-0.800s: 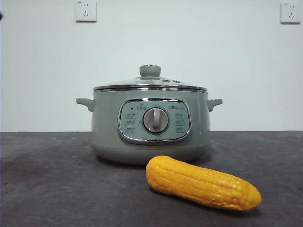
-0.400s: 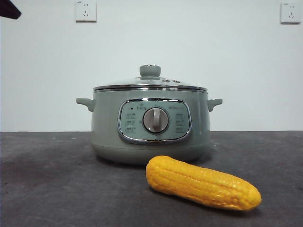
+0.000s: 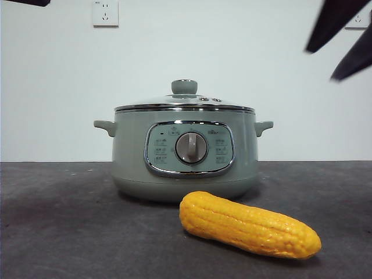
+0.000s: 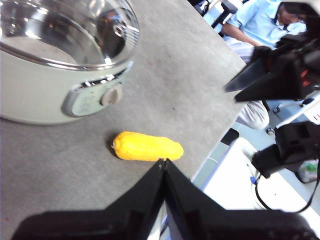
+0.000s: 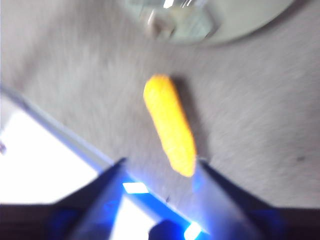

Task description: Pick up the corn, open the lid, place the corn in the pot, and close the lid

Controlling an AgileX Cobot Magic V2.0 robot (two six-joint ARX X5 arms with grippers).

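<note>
A plain white wall (image 3: 58, 87) with two sockets (image 3: 105, 13) rises behind the dark grey table (image 3: 70, 232)

My right gripper (image 5: 159, 165) is up high at the front view's top right (image 3: 343, 38), jaws spread wide, nothing between them; its wrist view is blurred. My left gripper (image 4: 164, 162) has jaws pressed together tip to tip, empty, showing only as a black tip at the front view's top left (image 3: 26, 2).
</note>
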